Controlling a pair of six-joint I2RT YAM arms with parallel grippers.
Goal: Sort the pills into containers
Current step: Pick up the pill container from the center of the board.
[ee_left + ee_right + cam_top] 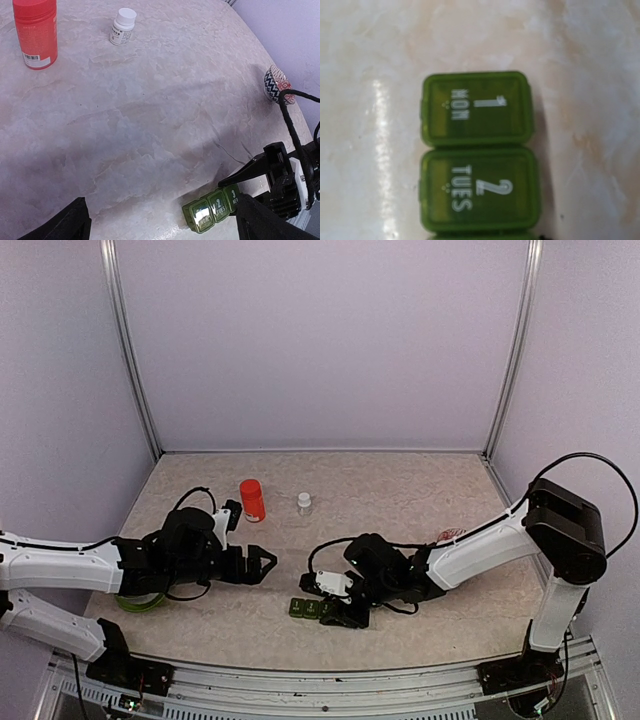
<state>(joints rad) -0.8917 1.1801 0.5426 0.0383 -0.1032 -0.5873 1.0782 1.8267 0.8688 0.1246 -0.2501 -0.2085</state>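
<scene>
Right claw (pixel 345 616) is down low on the bench (pixel 420 490), tucked in at the right end of the containers (pixel 312 609), and its jaws stand partly open, most likely gripping the strip. The containers are a dark green strip of three joined compartments lying flat near the front edge, about mid-bench. The wrist camera looks straight down on it: lids down, white lettering reading "1 MON" and "2 TUES", while the left wrist view catches a "3" on the end lid beside the claw. Over to the left, the left claw (pixel 265 565) hangs well above the bench with its jaws spread wide and nothing between them, pointing right, apart from the strip. A lime-green bowl (pixel 140 602) peeks out under the left arm. Farther back stands a red bottle (pixel 252 499), upright, with a small white-capped bottle (pixel 304 503) to its right. A patterned object (pixel 275 84) sits toward the right edge.
</scene>
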